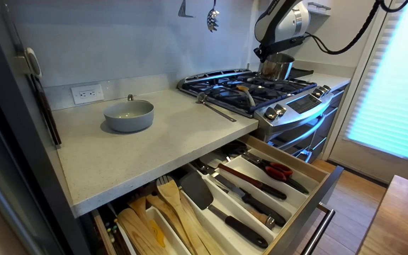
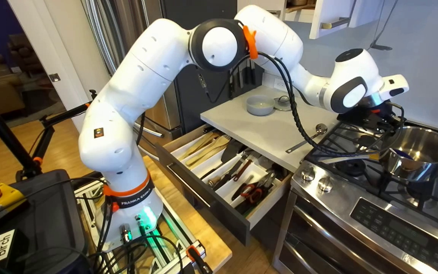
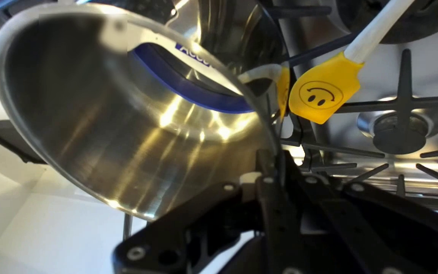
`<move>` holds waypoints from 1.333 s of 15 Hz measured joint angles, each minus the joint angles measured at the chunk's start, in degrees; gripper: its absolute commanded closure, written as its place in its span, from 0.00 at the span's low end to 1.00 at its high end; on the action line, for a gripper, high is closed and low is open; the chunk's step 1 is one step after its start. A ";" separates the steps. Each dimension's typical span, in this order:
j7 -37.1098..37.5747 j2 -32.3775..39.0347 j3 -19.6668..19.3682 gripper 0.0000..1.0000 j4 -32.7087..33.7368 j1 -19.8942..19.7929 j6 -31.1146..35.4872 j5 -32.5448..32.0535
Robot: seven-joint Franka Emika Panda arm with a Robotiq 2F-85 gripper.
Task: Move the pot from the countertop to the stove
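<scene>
The pot, a shiny straight-sided steel saucepan, is over the stove's grates in both exterior views [image 1: 275,69] [image 2: 413,171]. In the wrist view its open inside [image 3: 146,160] fills the left, and a blue and white lettered item shows inside. My gripper [image 3: 275,163] is shut on the pot's rim, one finger inside and one outside the wall. I cannot tell whether the pot's base touches the grates. Its handle is not clearly seen. The stove [image 1: 296,118] [image 2: 340,198] adjoins the pale countertop [image 1: 182,134] [image 2: 280,133].
A yellow spatula [image 3: 321,93] with a smiley face lies on the grates beside the pot. A matte grey bowl [image 1: 129,118] and a glass lid [image 2: 284,102] sit on the countertop. A long-handled ladle [image 1: 220,111] lies near the stove. An open utensil drawer [image 2: 203,199] sticks out below.
</scene>
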 measured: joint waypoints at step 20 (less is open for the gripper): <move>4.51 14.24 0.79 0.98 22.37 -3.36 -16.92 0.86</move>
